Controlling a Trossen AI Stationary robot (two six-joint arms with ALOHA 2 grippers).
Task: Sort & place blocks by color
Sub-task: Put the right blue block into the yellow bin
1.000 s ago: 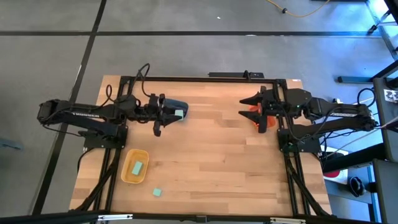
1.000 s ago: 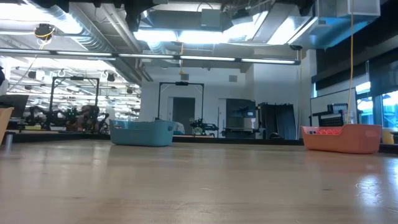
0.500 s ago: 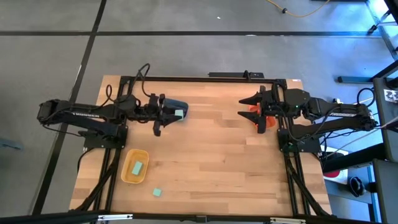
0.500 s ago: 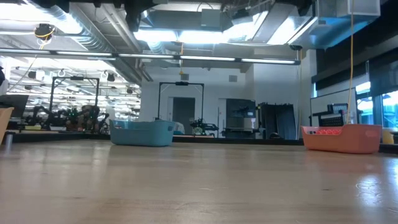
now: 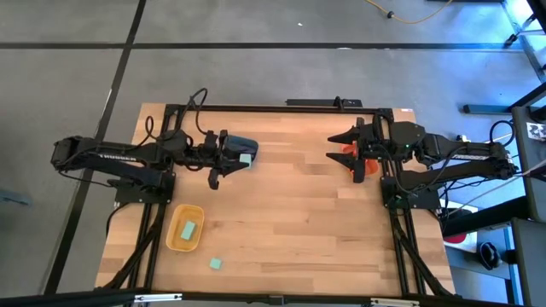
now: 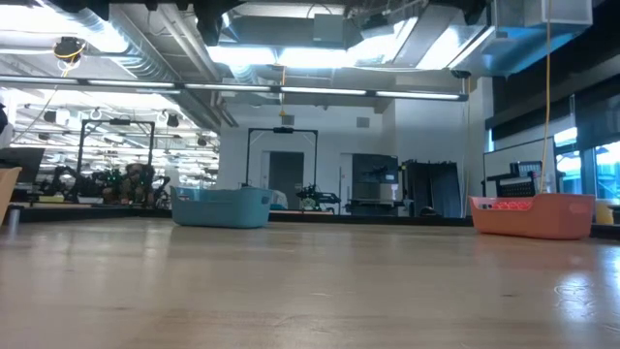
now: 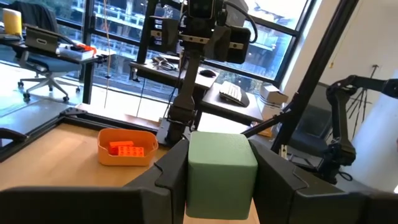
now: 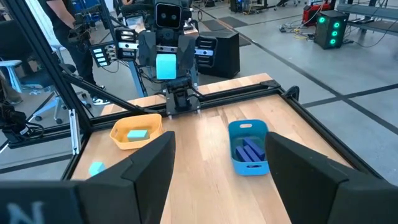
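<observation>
Now carrying | left gripper point(image 5: 247, 157) jaws clamping a mint block point(image 7: 221, 175) over the blue tub point(image 5: 236, 145); it belongs in the yellow tub point(image 5: 173, 239), so avoid releasing here | right gripper point(image 5: 334, 147) waiting, jaws parted, empty, by the orange tub point(image 5: 350, 149)

Three tubs on the wooden table point(image 5: 290, 213) — blue tub point(image 8: 248, 148), orange tub point(image 7: 126, 147), yellow tub point(image 5: 185, 228) — well apart.

Left gripper point(image 5: 245, 159) with its mint-green block point(image 5: 246, 158) shifted very slightly over the blue tub point(image 5: 240, 145), right gripper point(image 5: 339, 147) edged marginally outward early on, then steady
</observation>
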